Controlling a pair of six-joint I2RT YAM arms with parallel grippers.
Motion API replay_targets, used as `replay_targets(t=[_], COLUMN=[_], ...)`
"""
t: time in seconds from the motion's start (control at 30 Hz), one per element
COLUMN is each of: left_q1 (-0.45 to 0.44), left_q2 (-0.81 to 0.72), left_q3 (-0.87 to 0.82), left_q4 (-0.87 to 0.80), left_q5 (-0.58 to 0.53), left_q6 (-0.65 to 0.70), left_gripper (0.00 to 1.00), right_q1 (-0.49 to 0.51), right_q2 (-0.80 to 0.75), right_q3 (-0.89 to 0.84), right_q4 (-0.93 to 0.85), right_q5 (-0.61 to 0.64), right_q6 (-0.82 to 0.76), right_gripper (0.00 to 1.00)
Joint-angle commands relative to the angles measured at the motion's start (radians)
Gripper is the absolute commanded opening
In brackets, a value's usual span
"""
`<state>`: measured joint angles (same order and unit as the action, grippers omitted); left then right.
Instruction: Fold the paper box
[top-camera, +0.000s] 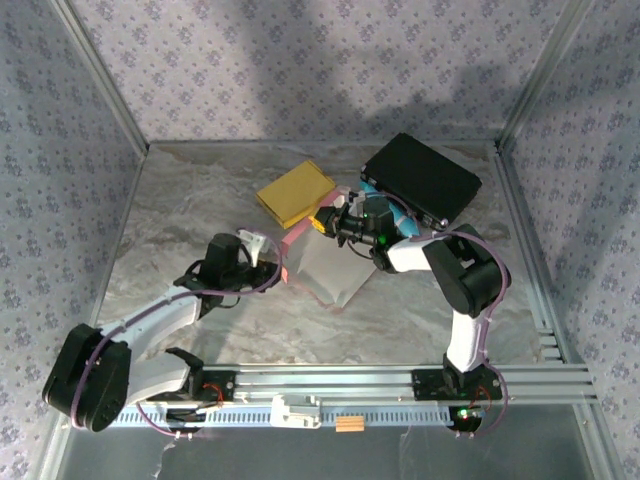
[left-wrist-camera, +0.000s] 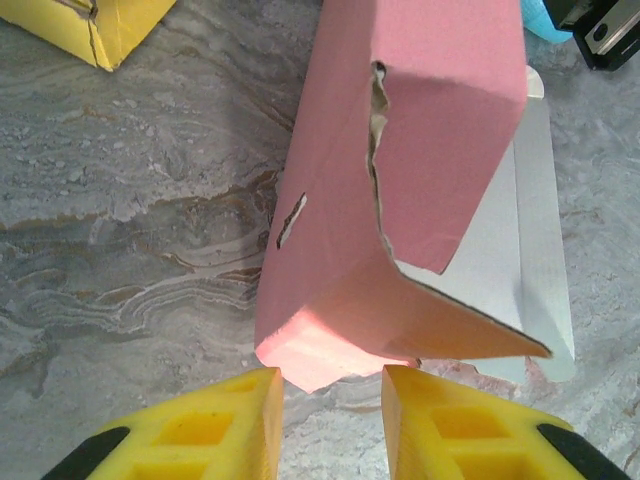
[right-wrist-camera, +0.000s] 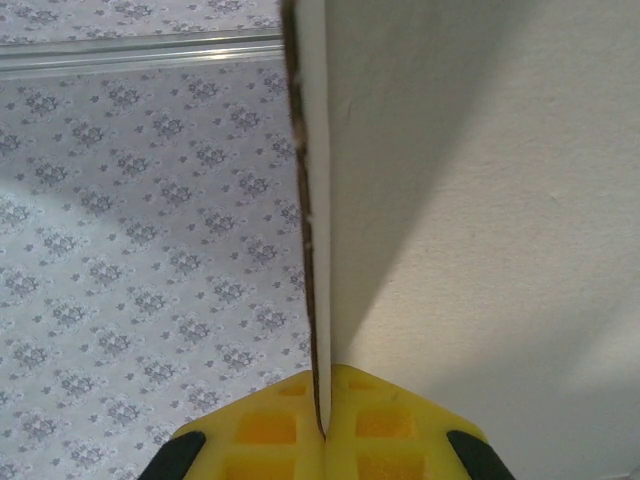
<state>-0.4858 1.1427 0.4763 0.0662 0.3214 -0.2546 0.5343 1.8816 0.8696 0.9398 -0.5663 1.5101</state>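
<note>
Two arms meet at the paper box (top-camera: 330, 270), which lies near the middle of the bench (top-camera: 190, 200), just in front of a flat yellow box (top-camera: 295, 192) and a black case (top-camera: 420, 175). From the left wrist, the paper box's pink outer face (left-wrist-camera: 400, 130) shows a ragged tear running down it, with a pale inner panel lying flat on the bench beside it. The left end effector (left-wrist-camera: 330, 390) stands narrowly parted, its yellow fingers (left-wrist-camera: 225, 425) on either side of the pink box's near corner without clamping it. The right end effector (right-wrist-camera: 322, 425) is pinched tight on the edge of a white panel of the paper box, which rises straight up from between its tips against the patterned wall. A blue object (left-wrist-camera: 545, 20) lies beside the black case at the box's far end.
</note>
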Motion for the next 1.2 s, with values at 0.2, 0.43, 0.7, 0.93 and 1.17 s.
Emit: replay_targets(t=[0.2,0.43,0.7,0.93,1.17], left_q1=[-0.005,-0.005,-0.007,-0.011,-0.017], left_q2=[0.068,0.116,0.149,0.171,0.187], left_q3=[0.018,0.037,0.051,0.059,0.073], left_q4=[0.061,0.082,0.11,0.141,0.152], left_q5=[0.014,0.033,0.011,-0.036,-0.09], left_q6=[0.06,0.073,0.039,0.005,-0.035], left_gripper=[0.31,0.27,0.2,0.19,0.21], right_q1=[0.009,0.015,0.022,0.031,0.049], right_q2=[0.02,0.026,0.04,0.048,0.049], right_q3=[0.022,0.031,0.037,0.046,0.042], right_q4=[0.013,0.021,0.034,0.045,0.037], right_q5=[-0.024,-0.018,-0.009,0.005,0.026], right_q6=[0.022,0.036,0.05,0.068,0.084], right_gripper=[0.0,0.0,0.0,0.0,0.0])
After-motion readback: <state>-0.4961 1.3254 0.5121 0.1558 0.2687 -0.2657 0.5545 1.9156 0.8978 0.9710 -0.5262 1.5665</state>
